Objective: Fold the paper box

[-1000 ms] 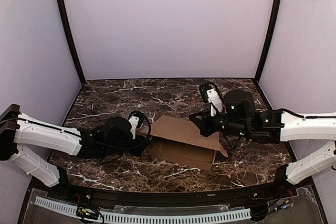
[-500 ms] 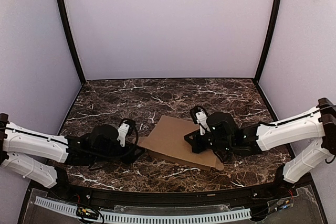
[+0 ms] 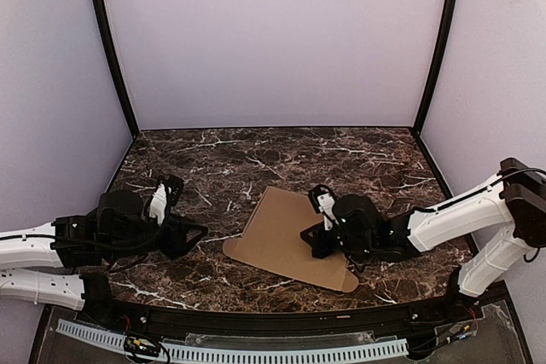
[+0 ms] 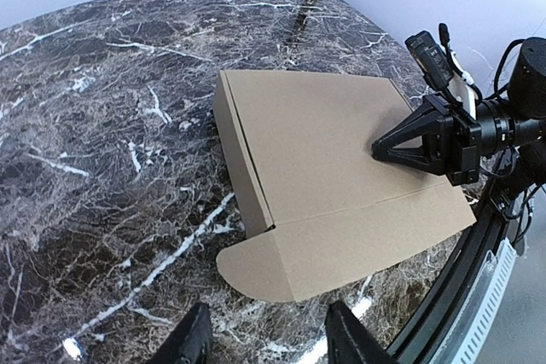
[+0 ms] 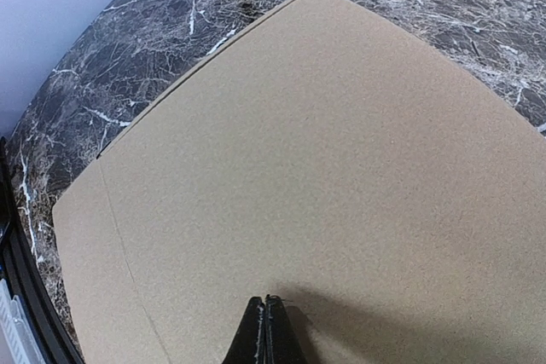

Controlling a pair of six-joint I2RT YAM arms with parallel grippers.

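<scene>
1. We see the paper box [image 3: 286, 240] lying flat on the dark marble table [image 3: 213, 159]. It is plain brown cardboard, and its broad top panel faces up.
2. In the left wrist view the paper box [image 4: 333, 176] shows a low side wall along its left edge. A long flap along its near edge ends in a rounded tab at the near-left corner.
3. The right gripper [image 3: 309, 243] is over the right part of the box. Its two fingers are pressed together into a single point with nothing between them.
4. From the right wrist camera we find that closed tip [image 5: 264, 323] down at the box's top panel [image 5: 299, 159], and it appears to touch the cardboard. A dark shadow falls on the panel just beside the tip.
5. The left wrist camera also shows the right gripper [image 4: 375, 149] with its point set on the right side of the top panel.
6. The left gripper [image 3: 189, 234] is to the left of the box, clear of it, with bare marble between them.
7. Its fingers [image 4: 194, 340] stand parted and hold nothing, and they point toward the box's rounded tab.
</scene>
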